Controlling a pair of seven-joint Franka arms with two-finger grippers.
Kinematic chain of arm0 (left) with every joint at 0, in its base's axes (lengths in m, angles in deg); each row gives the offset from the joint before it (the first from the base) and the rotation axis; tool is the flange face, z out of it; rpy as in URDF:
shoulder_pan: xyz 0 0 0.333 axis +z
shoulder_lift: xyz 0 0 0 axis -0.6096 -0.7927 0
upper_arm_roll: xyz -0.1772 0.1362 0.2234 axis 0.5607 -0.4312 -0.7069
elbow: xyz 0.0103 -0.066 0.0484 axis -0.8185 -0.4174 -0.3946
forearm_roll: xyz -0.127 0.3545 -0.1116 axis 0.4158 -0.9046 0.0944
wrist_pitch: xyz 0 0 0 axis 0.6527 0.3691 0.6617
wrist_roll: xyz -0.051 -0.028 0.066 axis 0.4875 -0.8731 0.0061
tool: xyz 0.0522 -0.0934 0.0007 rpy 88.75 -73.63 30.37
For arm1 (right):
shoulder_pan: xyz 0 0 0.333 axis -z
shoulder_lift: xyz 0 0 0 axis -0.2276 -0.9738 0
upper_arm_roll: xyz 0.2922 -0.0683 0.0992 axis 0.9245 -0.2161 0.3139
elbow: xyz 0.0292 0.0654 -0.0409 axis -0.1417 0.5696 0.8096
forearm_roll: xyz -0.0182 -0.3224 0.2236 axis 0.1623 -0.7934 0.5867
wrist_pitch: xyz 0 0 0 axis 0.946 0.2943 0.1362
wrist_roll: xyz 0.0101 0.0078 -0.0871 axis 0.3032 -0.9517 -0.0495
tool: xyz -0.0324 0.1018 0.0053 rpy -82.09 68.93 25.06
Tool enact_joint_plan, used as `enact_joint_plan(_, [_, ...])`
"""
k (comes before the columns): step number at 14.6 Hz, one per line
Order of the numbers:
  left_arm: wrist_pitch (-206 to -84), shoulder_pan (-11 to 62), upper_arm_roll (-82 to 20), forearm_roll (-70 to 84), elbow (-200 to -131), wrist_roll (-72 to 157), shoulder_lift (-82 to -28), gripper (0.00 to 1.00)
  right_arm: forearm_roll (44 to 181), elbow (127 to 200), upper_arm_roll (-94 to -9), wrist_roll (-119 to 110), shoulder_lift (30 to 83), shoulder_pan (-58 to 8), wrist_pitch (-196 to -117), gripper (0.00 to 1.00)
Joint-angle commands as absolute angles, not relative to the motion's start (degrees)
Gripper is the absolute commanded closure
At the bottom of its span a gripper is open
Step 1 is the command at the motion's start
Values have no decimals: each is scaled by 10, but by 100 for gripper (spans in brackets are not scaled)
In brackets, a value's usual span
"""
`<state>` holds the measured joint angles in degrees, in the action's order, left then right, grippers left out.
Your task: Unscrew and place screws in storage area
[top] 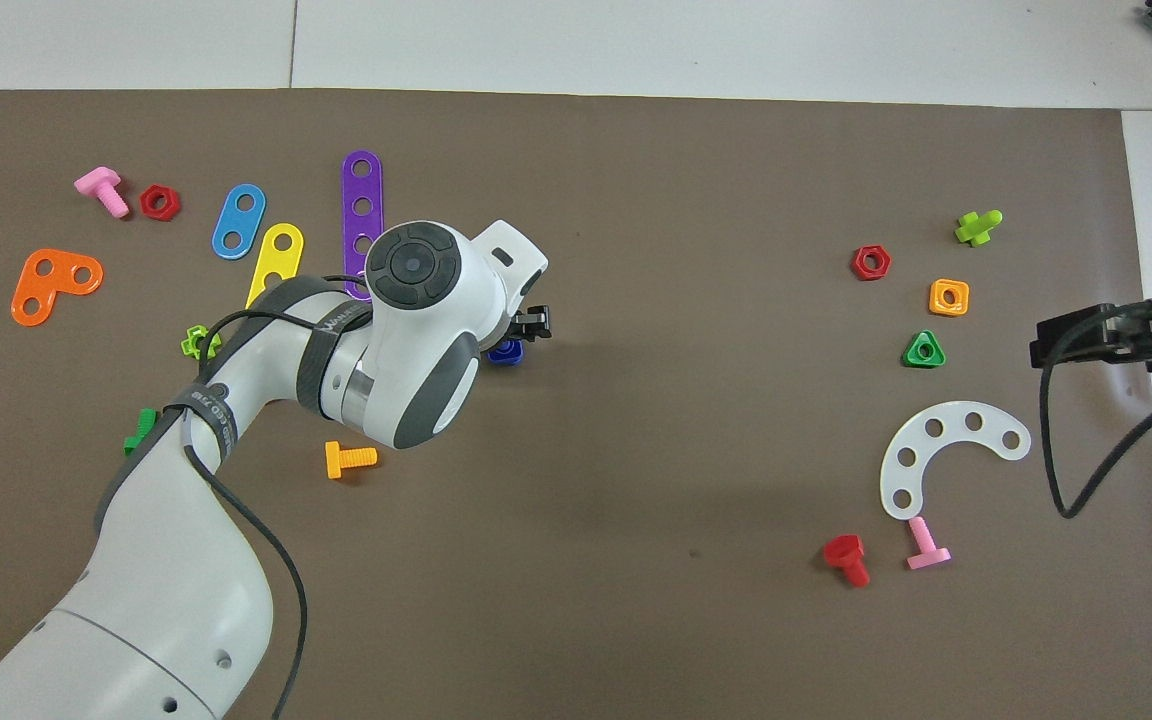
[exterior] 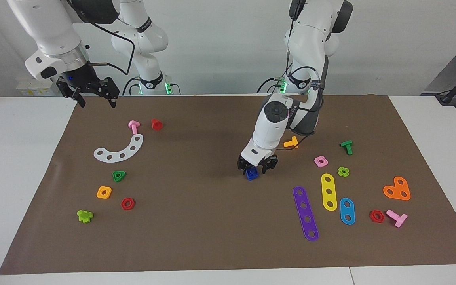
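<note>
Left pincer (exterior: 257, 166) low at mid-mat, jaws narrowed about the blue screw (exterior: 252, 173) resting on the mat (exterior: 196, 237), bare brown room at its 9 o'clock in the facing view toward the white curved strip (exterior: 119, 151), right pincer (exterior: 93, 93) wide over the mat's edge.

Mat (exterior: 212, 237) centre of the facing view: screw (exterior: 252, 173) under left gripper (exterior: 257, 168); curved strip (exterior: 119, 149) centre-left.
</note>
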<state>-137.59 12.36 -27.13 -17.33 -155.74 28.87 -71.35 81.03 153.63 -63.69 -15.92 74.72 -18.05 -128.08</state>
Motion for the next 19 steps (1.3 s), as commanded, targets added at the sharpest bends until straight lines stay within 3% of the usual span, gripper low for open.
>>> enact_joint_plan(1, [-1395,111,-279,-195,-1571,282,-711,20,811,1543,-634,-158,751,-177,-1283,0])
enact_joint_plan(15, [-1405,107,-279,-214,-1581,283,-716,31,811,1546,-634,-158,754,-177,-1289,0])
enact_joint_plan(19, [-1404,107,-279,-214,-1581,283,-715,39,811,1546,-634,-158,754,-177,-1289,0])
